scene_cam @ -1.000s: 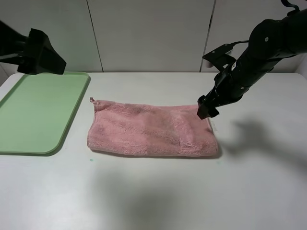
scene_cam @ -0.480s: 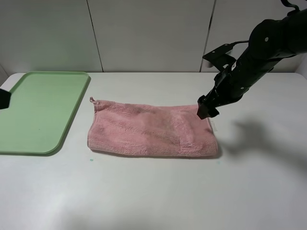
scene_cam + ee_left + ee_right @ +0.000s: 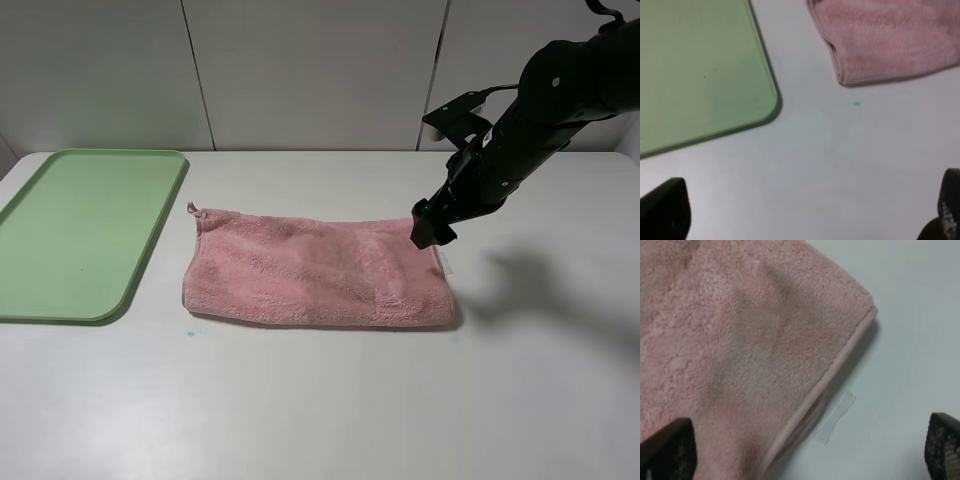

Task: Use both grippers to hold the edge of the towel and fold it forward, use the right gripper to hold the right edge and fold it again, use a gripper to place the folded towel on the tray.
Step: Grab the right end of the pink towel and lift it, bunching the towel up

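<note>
The pink towel [image 3: 315, 270] lies folded into a long strip on the white table, its corner loop [image 3: 192, 209] at the far left. My right gripper [image 3: 428, 230] hovers over the strip's far right corner. In the right wrist view this gripper [image 3: 805, 450] is open, its fingertips spread either side of the towel [image 3: 740, 350], the edge of the towel [image 3: 840, 360] and the white label [image 3: 836, 417]. The light-green tray [image 3: 80, 230] sits left of the towel. My left gripper [image 3: 805, 220] is open over bare table near the tray [image 3: 695, 75] corner and the towel [image 3: 885, 35] end.
A white panelled wall [image 3: 310, 70] closes off the back of the table. A small green speck [image 3: 856, 103] marks the table just in front of the towel's left end. The left arm is outside the exterior high view.
The left arm, seen over the tray's far left a second ago, has pulled out of the exterior high view to the left. The right arm and the towel have not moved.
</note>
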### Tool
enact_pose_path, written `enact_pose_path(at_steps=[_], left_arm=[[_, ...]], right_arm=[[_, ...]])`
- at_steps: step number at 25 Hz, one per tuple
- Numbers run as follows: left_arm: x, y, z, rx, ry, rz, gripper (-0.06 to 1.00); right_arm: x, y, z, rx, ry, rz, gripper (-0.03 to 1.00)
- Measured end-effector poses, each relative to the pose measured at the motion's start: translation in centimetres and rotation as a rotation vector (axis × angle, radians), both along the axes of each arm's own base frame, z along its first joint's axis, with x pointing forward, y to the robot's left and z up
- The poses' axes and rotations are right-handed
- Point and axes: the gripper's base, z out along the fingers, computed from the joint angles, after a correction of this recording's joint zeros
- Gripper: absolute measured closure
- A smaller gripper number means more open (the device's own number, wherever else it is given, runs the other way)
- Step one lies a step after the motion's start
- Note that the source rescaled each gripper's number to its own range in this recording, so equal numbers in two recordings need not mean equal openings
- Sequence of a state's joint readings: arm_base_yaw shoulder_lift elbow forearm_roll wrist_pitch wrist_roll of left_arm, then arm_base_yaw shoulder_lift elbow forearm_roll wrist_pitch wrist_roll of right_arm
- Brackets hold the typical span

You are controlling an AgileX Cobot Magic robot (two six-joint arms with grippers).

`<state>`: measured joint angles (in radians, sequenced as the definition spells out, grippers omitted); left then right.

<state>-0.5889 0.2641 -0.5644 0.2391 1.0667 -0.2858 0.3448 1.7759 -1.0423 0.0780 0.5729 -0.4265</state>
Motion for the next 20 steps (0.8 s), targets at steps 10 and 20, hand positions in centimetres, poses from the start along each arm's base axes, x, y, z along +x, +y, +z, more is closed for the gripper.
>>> enact_pose_path(at_steps=[10,20], left_arm=[[-0.9,-0.5,-2.2,0.054,0.021,-0.179,-0.04],[-0.8,-0.3,-2.3,0.074,0.017,-0.103,-0.04]], right_arm=[[0.0,0.0,0.0,0.003,0.001,-0.008,-0.03],[0.0,0.0,0.0,0.005,0.004,-0.014,-0.03]])
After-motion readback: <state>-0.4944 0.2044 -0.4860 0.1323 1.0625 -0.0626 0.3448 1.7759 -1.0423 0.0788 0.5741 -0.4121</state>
